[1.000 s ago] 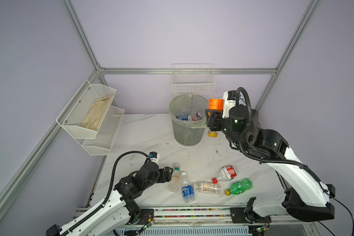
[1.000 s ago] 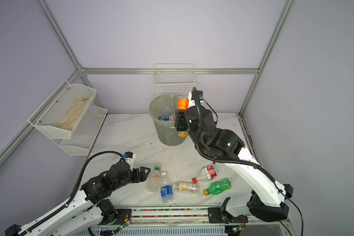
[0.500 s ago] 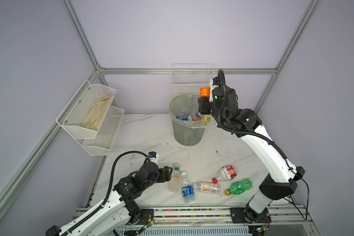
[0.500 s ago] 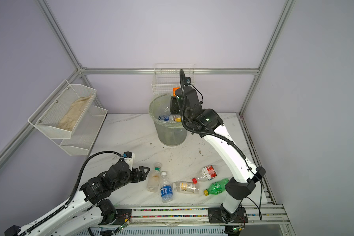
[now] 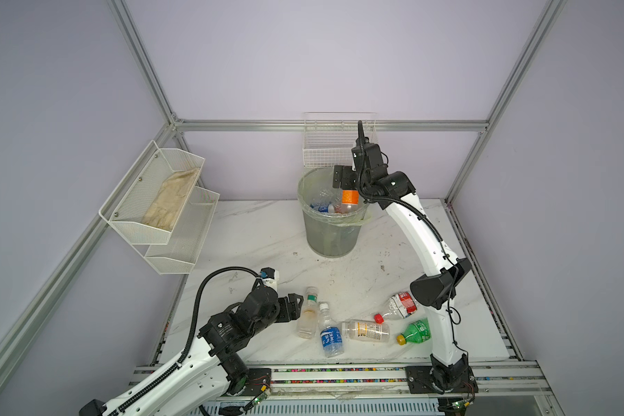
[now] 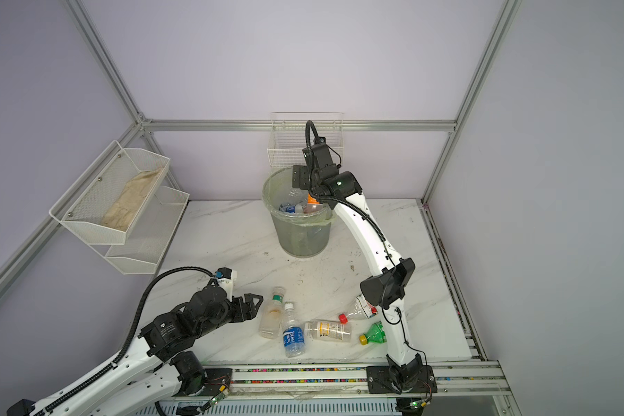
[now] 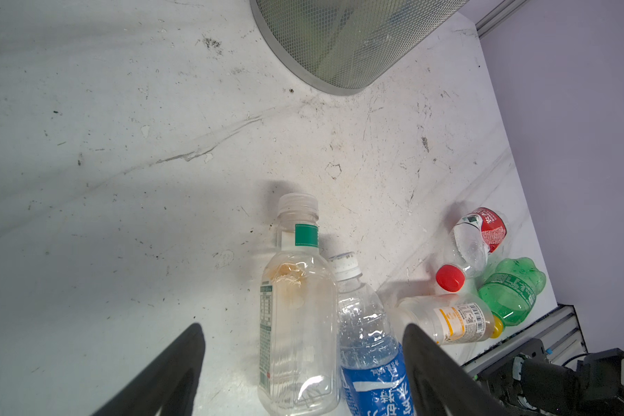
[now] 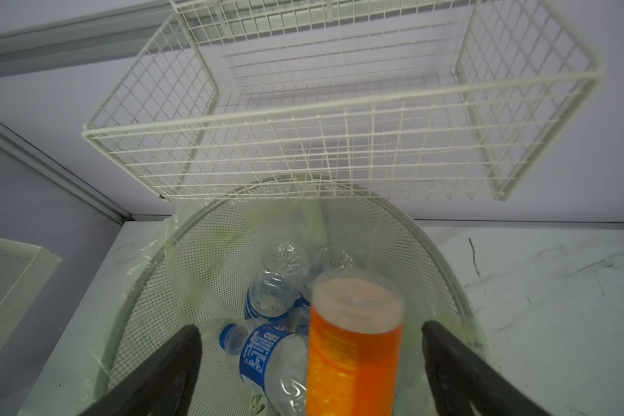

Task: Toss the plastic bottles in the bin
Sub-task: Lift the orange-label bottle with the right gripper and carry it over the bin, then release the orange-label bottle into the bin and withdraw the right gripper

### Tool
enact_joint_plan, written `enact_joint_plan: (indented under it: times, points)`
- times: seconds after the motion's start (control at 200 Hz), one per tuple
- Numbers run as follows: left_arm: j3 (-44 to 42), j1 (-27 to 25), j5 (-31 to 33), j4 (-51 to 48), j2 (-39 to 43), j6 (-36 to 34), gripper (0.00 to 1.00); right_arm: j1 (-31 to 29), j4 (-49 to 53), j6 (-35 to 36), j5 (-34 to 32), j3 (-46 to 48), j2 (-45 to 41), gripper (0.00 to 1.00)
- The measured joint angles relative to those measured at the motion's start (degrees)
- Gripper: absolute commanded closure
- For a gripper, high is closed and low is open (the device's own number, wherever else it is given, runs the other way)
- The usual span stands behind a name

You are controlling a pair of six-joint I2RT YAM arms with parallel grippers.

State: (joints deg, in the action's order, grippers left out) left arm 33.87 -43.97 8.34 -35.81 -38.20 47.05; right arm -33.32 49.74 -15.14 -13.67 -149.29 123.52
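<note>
The right hand hangs over the mouth of the bin, jaws spread wide. The orange-labelled bottle sits between them, base towards the wrist camera, and touches neither jaw. It looks free and dropping rather than held. In a top view the orange-labelled bottle is already level with the rim, above the clear and blue-labelled bottles lying in the green liner. The hand is probably placed well inside the rim so that a bottle cannot bounce out onto the tabletop.

The left hand is low at the front, jaws also spread and gripping nothing. It points at the clear bottle with the green band, which lies flat on its side with its cap pointing away from the hand. That seems the next pick.

The blue-labelled bottle lies right against the green-banded one and partly between the same jaws, so a squeeze may catch both. Near by lie a yellow-labelled bottle, a crushed red-labelled one and an all-green one, the last two partly behind the right arm.

The wire basket hangs on the back wall just above the bin's far rim, which crowds any approach from behind. The mesh shelf trays stand well apart
</note>
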Motion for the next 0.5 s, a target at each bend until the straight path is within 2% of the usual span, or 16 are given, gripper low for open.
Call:
enact_joint_plan:
  times: [0.335,0.5]
  points:
    - [0.0,0.0,-0.2,-1.7,-1.6,0.5,0.09,-0.1,-1.7,0.4,0.0,10.8,-17.2,0.03]
    - [0.0,-0.2,-0.5,-2.6,-2.1,1.6,0.04,-0.1,-3.7,0.5,0.6,19.8,-26.3,0.03]
